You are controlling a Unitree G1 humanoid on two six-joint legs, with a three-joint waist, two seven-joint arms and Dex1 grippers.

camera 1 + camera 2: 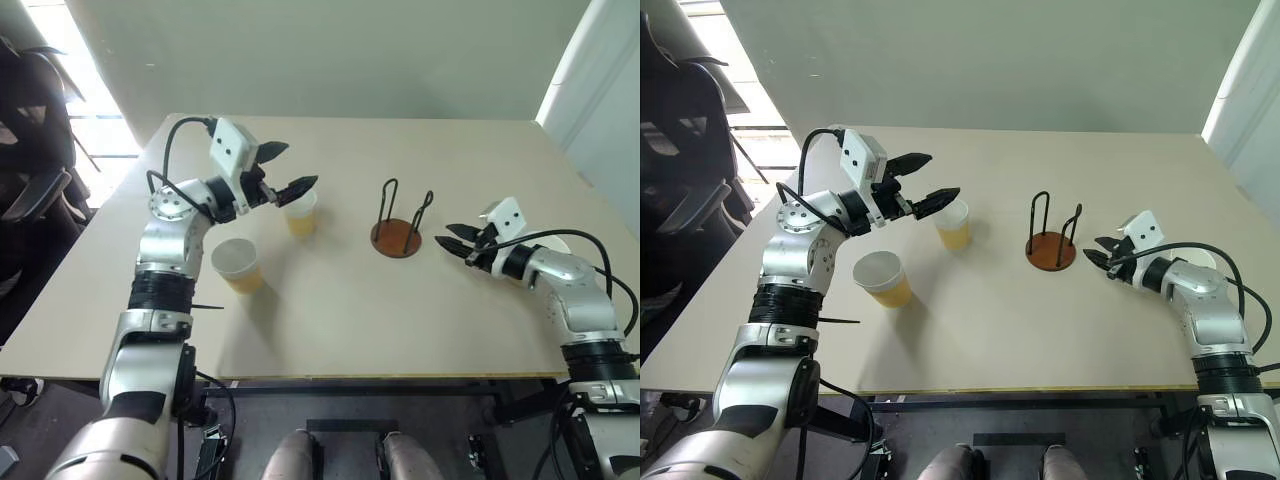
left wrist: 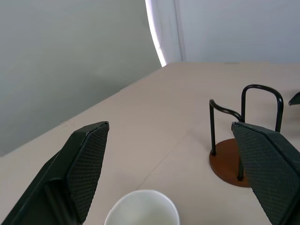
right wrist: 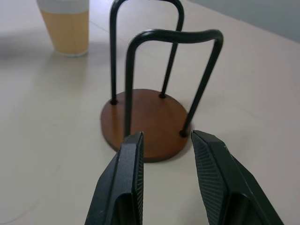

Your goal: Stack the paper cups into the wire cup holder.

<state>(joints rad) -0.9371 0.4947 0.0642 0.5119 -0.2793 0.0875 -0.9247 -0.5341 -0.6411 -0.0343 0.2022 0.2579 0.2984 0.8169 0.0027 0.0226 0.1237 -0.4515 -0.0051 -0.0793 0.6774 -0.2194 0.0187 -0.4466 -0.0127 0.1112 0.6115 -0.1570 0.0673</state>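
The desk (image 1: 330, 320) is a pale beige board. Nearest the robot on its left side, one paper cup (image 1: 236, 265) stands upright on the desk, mouth up, beside the left forearm.

Farther in, a second paper cup (image 1: 300, 212) stands upright, well apart from the first. The left gripper (image 1: 284, 168) hangs well above this second cup's rim, pointing toward the desk's middle. Its jaws stand wide apart with nothing between them. In the left wrist view the cup's white rim (image 2: 142, 208) sits low between the two finger pads (image 2: 89, 164).

To the right of the second cup, near the desk's middle, the wire cup holder (image 1: 398, 222) stands upright: a round reddish-brown base with two black wire loops. No cup sits in it.

The right gripper (image 1: 455, 240) is just beside the holder on its right, pointing at the base. Its jaws are partly apart and hold nothing. In the right wrist view they stop short of the base (image 3: 145, 122).
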